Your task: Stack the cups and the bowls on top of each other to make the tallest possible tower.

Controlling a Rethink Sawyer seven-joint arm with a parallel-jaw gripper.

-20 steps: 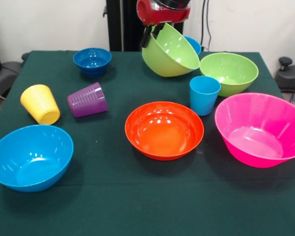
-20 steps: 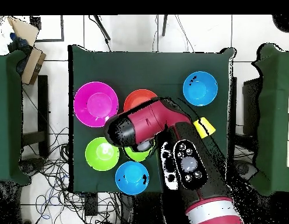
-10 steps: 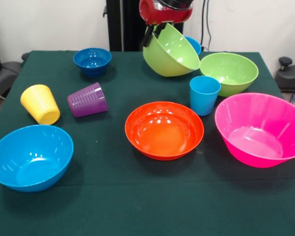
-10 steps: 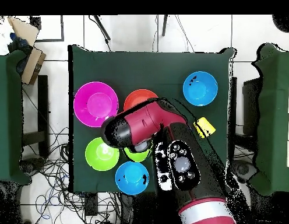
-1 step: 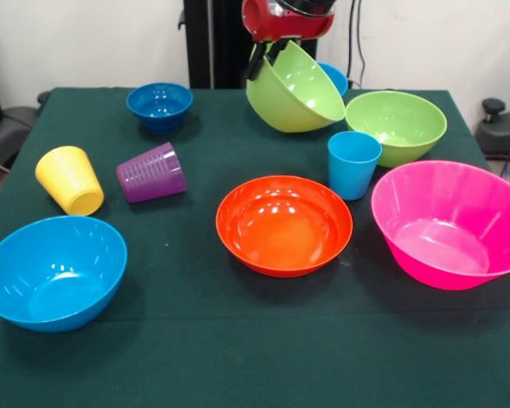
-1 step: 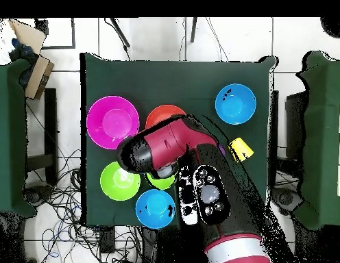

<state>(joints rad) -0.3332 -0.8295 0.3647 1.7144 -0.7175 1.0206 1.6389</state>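
Note:
My gripper (image 5: 263,61) is shut on the rim of a lime green bowl (image 5: 299,92), which hangs tilted above the table's far side. A second lime green bowl (image 5: 397,126) stands to its right, with a light blue cup (image 5: 354,164) upright in front of it. An orange bowl (image 5: 284,223) sits mid-table and a large pink bowl (image 5: 450,223) at the right. At the left are a light blue bowl (image 5: 53,270), a tipped yellow cup (image 5: 69,179), a purple cup (image 5: 151,172) on its side and a small dark blue bowl (image 5: 160,104). Another light blue bowl (image 5: 334,76) peeks out behind the held one.
From overhead, the red arm (image 6: 166,145) covers the table's middle and hides the held bowl's greater part. The pink bowl (image 6: 113,122), a lime green bowl (image 6: 119,181) and a light blue bowl (image 6: 155,207) lie to its left, another light blue bowl (image 6: 236,103) to its upper right.
The gripper and the held lime green bowl have barely moved in the front view. Everything on the table has stayed put.

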